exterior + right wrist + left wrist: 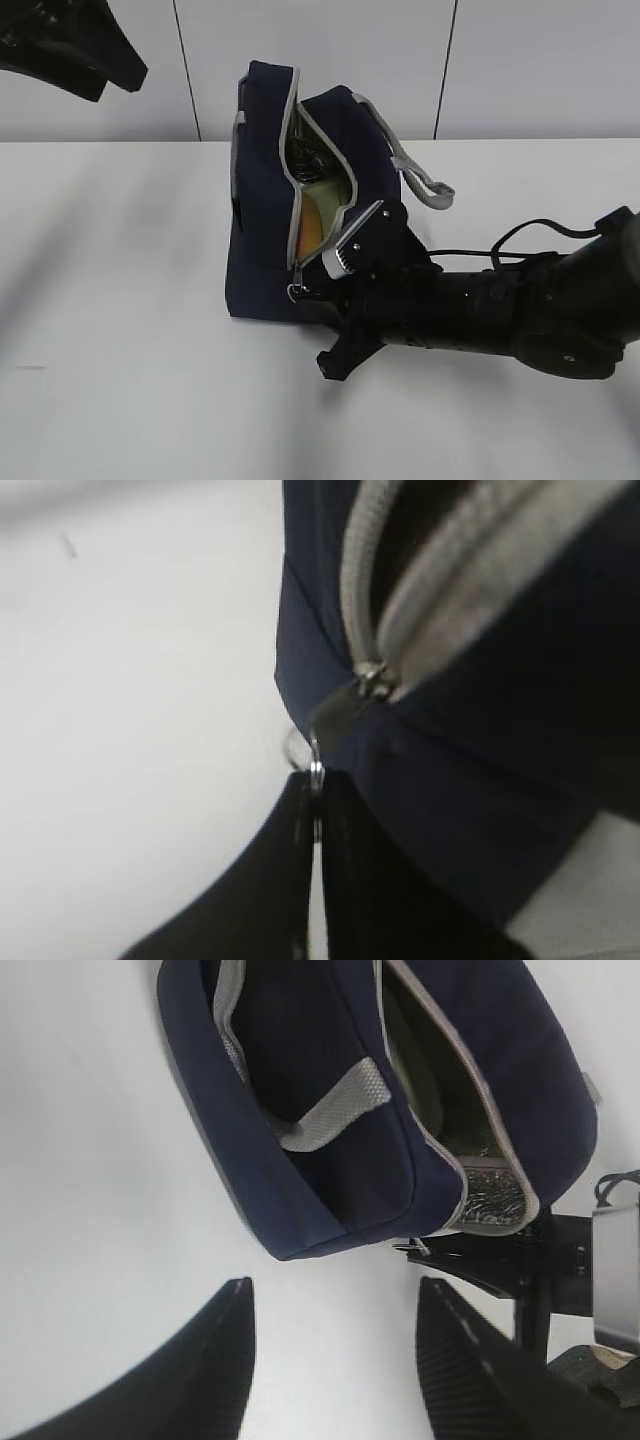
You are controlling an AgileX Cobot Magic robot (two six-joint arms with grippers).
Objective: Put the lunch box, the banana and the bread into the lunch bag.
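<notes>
The navy lunch bag (262,235) stands on the white table with its zipper mouth open at the top and down the near side. Inside it show silver foil (305,155), a sage-green strip that looks like the lunch box lid (326,184), and a yellow-orange patch (318,216); I cannot tell whether that patch is the banana or the bread. My right gripper (316,782) is shut on the zipper's ring pull (314,768) at the bag's near lower corner (297,292). My left gripper (335,1295) is open and empty, raised off the table beside the bag (330,1110), at the far left (112,70).
A grey webbing handle (425,185) trails from the bag towards the right. The right arm (480,315) lies low across the table's right front. White wall panels stand behind the table.
</notes>
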